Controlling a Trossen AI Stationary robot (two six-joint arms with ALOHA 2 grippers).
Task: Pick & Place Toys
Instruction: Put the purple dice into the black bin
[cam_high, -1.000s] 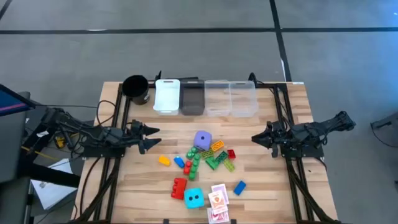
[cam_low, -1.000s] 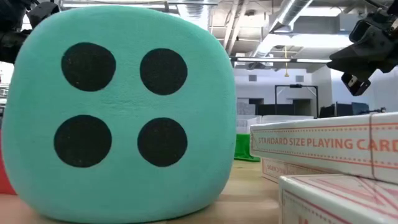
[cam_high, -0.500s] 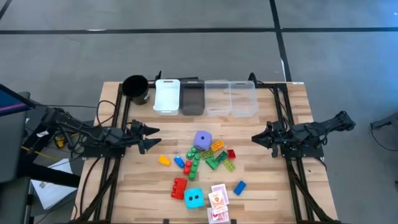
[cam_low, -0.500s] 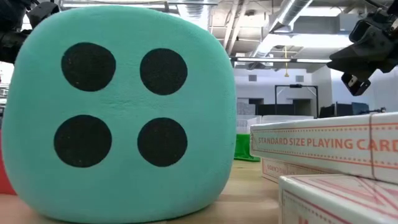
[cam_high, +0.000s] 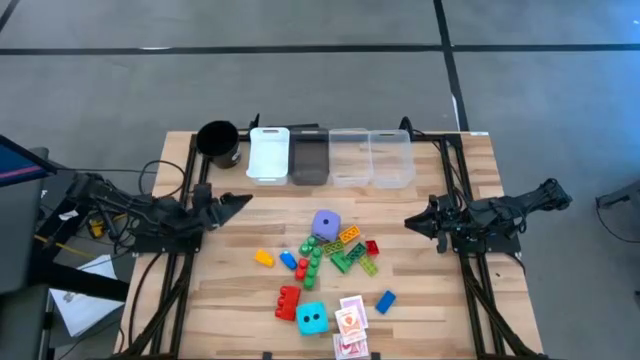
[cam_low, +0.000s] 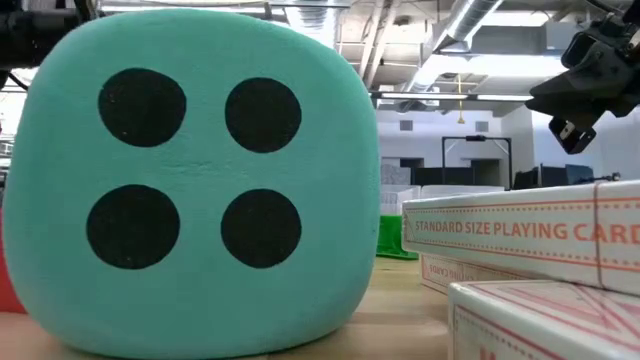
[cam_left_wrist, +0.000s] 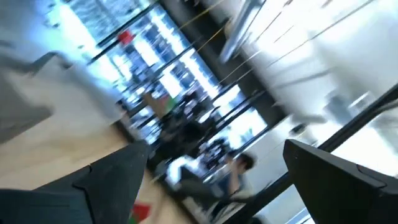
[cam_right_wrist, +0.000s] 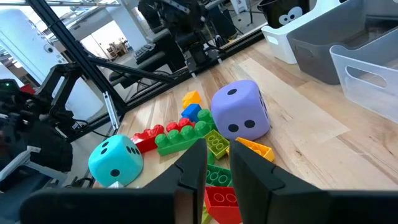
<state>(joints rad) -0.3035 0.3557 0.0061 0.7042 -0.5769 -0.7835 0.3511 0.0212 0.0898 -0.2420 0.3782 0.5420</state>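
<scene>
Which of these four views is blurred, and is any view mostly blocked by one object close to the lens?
The left wrist view is smeared by motion blur; only the left gripper's dark fingers stay readable. The low view is mostly blocked by the cyan die, with the card boxes filling its right side. The high view and the right wrist view are sharp; the purple die is clear.

Black cup (cam_high: 218, 143) beside four bins (cam_high: 330, 156)

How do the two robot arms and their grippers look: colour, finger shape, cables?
Both arms are black, jointed, and end in two tapered, pointed dark fingers. The left gripper trails loose black cables looping near its base, with a yellow part among them. The right gripper has flat, angular dark fingers.
</scene>
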